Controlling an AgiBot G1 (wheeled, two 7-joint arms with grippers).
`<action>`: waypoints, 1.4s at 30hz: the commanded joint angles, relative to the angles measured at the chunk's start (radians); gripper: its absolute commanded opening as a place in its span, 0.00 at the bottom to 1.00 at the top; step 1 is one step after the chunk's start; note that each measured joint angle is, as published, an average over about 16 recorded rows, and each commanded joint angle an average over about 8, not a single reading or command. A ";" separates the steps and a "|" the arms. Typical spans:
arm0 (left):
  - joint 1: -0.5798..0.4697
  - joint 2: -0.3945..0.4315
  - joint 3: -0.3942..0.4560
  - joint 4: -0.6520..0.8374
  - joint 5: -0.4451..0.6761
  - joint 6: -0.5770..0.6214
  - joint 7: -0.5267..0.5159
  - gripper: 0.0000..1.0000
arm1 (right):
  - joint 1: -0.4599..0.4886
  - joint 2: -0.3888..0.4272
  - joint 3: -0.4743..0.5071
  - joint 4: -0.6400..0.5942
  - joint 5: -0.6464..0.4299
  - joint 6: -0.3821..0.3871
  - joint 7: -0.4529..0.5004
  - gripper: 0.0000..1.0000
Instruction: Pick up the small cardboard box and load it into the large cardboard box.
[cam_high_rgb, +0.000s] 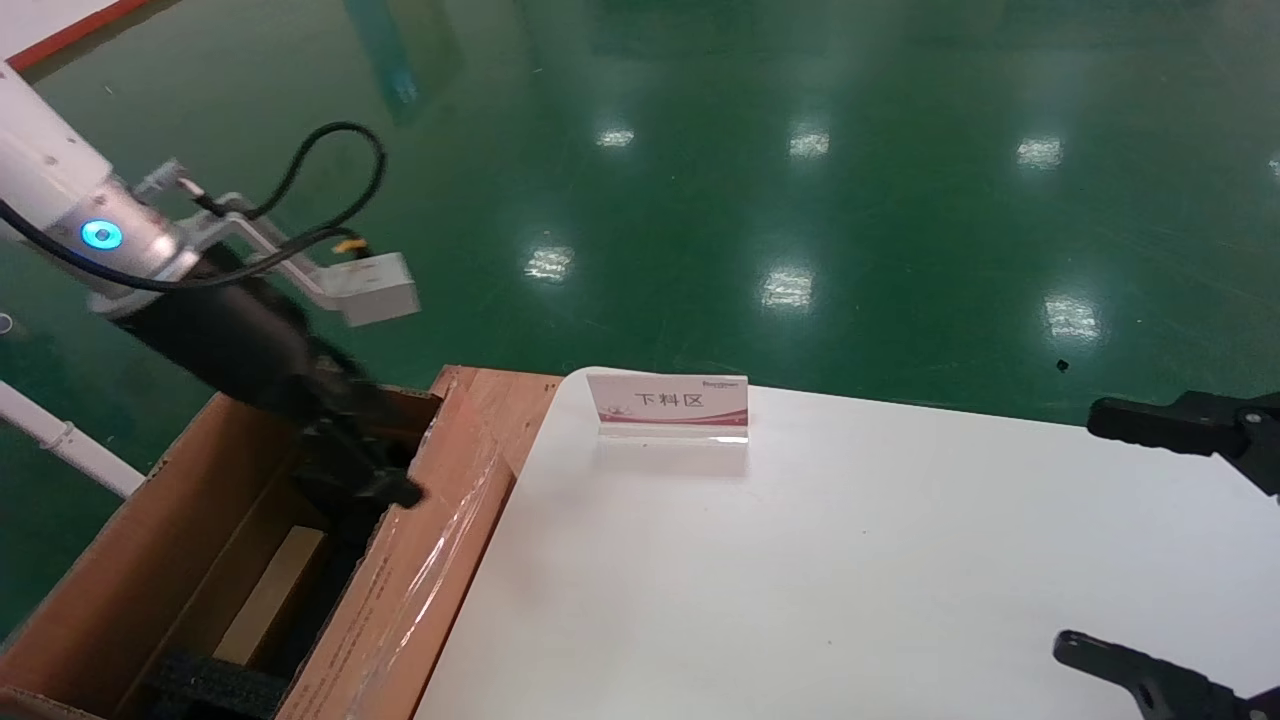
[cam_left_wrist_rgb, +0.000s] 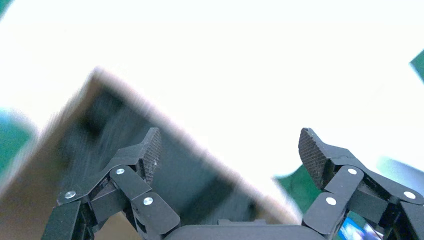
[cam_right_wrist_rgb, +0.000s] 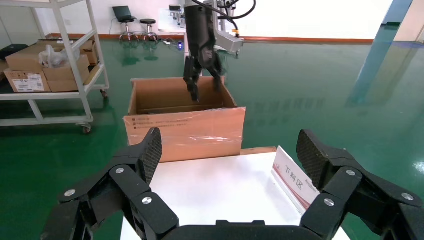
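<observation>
The large cardboard box (cam_high_rgb: 130, 560) stands open on the floor beside the table's left edge, its taped flap (cam_high_rgb: 440, 540) leaning on the table. Deep inside it lies a flat tan panel that looks like the small cardboard box (cam_high_rgb: 272, 592), partly hidden by black foam. My left gripper (cam_high_rgb: 365, 490) hangs in the carton's mouth, open, with nothing between its fingers (cam_left_wrist_rgb: 152, 150). The right wrist view shows the same left gripper (cam_right_wrist_rgb: 205, 86) above the large cardboard box (cam_right_wrist_rgb: 185, 127). My right gripper (cam_high_rgb: 1110, 540) stands open over the table's right side, holding nothing.
A white table (cam_high_rgb: 850, 560) carries a small sign stand (cam_high_rgb: 668, 405) near its far edge. Green floor surrounds everything. In the right wrist view a metal cart (cam_right_wrist_rgb: 55, 65) with cartons stands far behind the large box.
</observation>
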 joint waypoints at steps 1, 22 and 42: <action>-0.018 -0.024 -0.033 -0.095 -0.038 -0.042 0.034 1.00 | 0.000 0.000 0.000 0.000 0.000 0.000 0.000 1.00; 0.083 -0.051 -0.219 -0.209 -0.051 -0.089 0.059 1.00 | 0.000 0.000 -0.001 -0.001 0.000 0.000 0.000 1.00; 0.535 -0.113 -0.937 -0.374 0.007 -0.034 0.145 1.00 | 0.001 0.000 -0.002 -0.001 0.001 0.000 -0.001 1.00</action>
